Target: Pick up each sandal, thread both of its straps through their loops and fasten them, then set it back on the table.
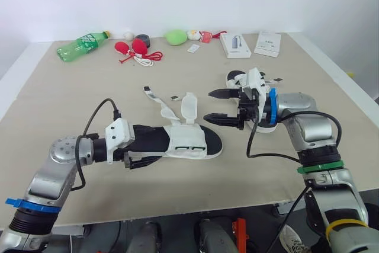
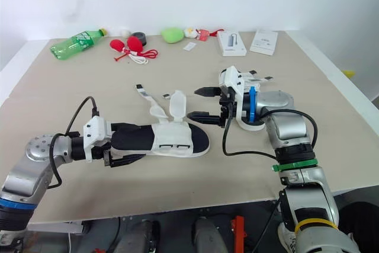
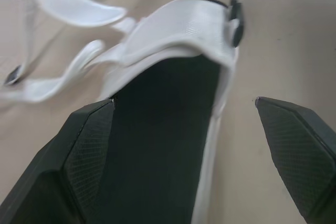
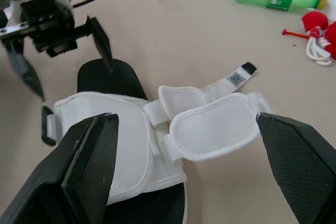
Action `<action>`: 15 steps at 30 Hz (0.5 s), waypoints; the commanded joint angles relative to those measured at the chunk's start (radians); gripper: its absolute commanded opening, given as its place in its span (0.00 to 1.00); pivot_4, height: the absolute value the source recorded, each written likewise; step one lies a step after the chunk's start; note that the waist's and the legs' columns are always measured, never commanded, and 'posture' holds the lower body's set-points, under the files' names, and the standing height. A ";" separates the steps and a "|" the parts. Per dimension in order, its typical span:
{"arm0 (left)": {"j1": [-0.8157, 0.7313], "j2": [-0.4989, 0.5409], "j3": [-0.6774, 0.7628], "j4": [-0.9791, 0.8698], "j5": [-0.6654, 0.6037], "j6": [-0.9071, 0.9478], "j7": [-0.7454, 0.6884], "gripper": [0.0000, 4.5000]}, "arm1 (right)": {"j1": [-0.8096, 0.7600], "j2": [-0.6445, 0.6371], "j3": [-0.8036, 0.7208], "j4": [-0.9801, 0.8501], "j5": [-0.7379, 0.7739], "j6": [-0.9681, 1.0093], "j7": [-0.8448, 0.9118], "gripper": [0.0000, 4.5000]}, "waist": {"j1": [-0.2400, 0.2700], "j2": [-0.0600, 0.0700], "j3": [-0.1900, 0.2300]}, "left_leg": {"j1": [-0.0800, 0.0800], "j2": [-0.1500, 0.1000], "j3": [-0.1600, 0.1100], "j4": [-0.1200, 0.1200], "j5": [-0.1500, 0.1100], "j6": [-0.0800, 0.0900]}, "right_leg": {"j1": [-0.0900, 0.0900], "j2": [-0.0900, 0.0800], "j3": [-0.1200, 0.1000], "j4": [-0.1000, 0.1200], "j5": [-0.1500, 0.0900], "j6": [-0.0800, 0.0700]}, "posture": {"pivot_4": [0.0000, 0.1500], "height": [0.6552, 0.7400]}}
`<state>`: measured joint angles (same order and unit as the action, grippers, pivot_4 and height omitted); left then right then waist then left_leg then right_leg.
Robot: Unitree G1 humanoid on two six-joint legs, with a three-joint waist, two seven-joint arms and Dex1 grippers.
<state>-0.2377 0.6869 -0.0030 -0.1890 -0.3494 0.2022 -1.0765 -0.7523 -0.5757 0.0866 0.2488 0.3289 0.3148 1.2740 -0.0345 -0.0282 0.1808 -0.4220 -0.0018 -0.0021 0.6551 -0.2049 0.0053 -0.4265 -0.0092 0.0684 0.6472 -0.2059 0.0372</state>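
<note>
1. The sandal (image 1: 188, 144) lay flat near the middle of the table (image 1: 59, 105). Its long axis ran across the table from my left to my right, with the black heel toward my left arm and the rounded toe toward my right arm.
2. Both white straps stood undone and splayed toward the far edge. The wide padded flap (image 1: 189, 106) rose above the white mesh upper. The narrow strap (image 1: 155, 100), tipped with a small tag, trailed away on the far side.
3. My left gripper (image 3: 185, 100) sat at the heel with its fingers spread wide. One finger (image 3: 89, 145) lay against the edge of the black footbed, and the other finger (image 3: 294, 140) was over bare table beside the sole. It clamped nothing.
4. My right gripper (image 1: 218, 106) hovered just beyond the toe, aimed back along the sandal toward my left arm. Its two black fingers were well apart and empty, and they touched neither the strap nor the sole.
5. A second sandal (image 1: 235, 78) lay beside and partly behind my right wrist, so I could not tell which way it pointed.
6. Along the far edge lay a green bottle (image 1: 83, 44) on its side, red objects with a white cord (image 1: 135, 48), a green soft object (image 1: 175, 37) and two white boxes (image 1: 235, 44). All of these were well apart from both sandals.
</note>
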 commanded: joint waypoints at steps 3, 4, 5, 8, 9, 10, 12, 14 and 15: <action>-0.018 -0.002 0.015 -0.055 -0.028 0.013 0.019 0.98 | 0.055 -0.039 0.031 -0.066 -0.018 -0.041 0.050 1.00 | -0.001 0.000 0.000 | 0.000 0.000 0.001 0.000 0.000 0.000 | 0.000 -0.001 0.000 0.000 0.000 0.000 | 1.00 1.00; -0.022 -0.006 0.010 -0.056 -0.025 0.012 0.023 0.98 | 0.062 -0.039 0.031 -0.076 -0.014 -0.037 0.047 1.00 | -0.001 0.000 0.000 | 0.000 0.000 0.001 0.000 0.000 0.000 | 0.000 -0.001 0.001 0.000 0.000 0.000 | 1.00 1.00; -0.023 -0.010 0.006 -0.056 -0.022 0.011 0.025 0.98 | 0.067 -0.038 0.031 -0.083 -0.011 -0.033 0.045 1.00 | -0.001 0.000 0.000 | 0.000 0.000 0.001 0.000 0.000 0.000 | 0.000 -0.001 0.001 0.000 0.000 0.000 | 1.00 1.00; -0.026 -0.015 -0.003 -0.050 -0.017 0.013 0.028 1.00 | 0.080 -0.049 0.035 -0.094 -0.011 -0.025 0.050 0.81 | -0.004 0.000 0.000 | 0.001 0.001 0.001 0.000 0.000 0.000 | 0.000 0.001 0.001 0.000 0.000 0.001 | 1.00 1.00; -0.030 -0.017 -0.004 -0.046 -0.020 0.022 0.030 1.00 | 0.086 -0.056 0.037 -0.096 -0.013 -0.025 0.055 0.71 | -0.004 0.000 0.000 | 0.001 0.002 0.001 0.000 0.000 0.000 | 0.000 0.002 0.001 0.000 0.000 0.001 | 1.00 1.00; -0.040 -0.022 -0.003 -0.041 -0.032 0.050 0.039 1.00 | 0.094 -0.067 0.041 -0.098 -0.015 -0.017 0.063 0.62 | -0.004 0.000 0.000 | 0.001 0.002 0.001 0.000 0.000 0.000 | 0.000 0.002 0.001 0.000 0.000 0.001 | 1.00 1.00; -0.065 -0.032 0.002 -0.032 -0.057 0.109 0.057 1.00 | 0.110 -0.083 0.053 -0.104 -0.026 -0.027 0.077 0.39 | -0.001 0.000 0.000 | 0.001 0.002 0.001 0.000 0.000 0.000 | 0.000 0.003 0.001 0.000 -0.001 0.001 | 1.00 1.00; -0.095 -0.046 0.007 -0.023 -0.083 0.176 0.079 1.00 | 0.122 -0.084 0.063 -0.116 -0.029 -0.028 0.076 0.19 | -0.001 0.000 0.000 | 0.001 0.003 0.001 0.000 0.000 0.000 | 0.000 0.003 0.000 0.000 -0.001 0.001 | 1.00 1.00; -0.116 -0.055 0.010 -0.017 -0.099 0.219 0.094 1.00 | 0.123 -0.077 0.068 -0.128 -0.028 -0.020 0.067 0.11 | -0.001 0.000 0.000 | 0.001 0.003 0.001 0.000 0.000 0.000 | 0.000 0.003 0.000 0.000 -0.001 0.001 | 1.00 1.00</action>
<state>-0.3136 0.6420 -0.0130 -0.2035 -0.4029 0.3519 -1.0126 -0.6248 -0.6526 0.1567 0.1774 0.2958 0.2949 1.3420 -0.0356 -0.0282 0.1809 -0.4209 0.0008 -0.0009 0.6554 -0.2049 0.0053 -0.4262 -0.0057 0.0689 0.6473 -0.2066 0.0387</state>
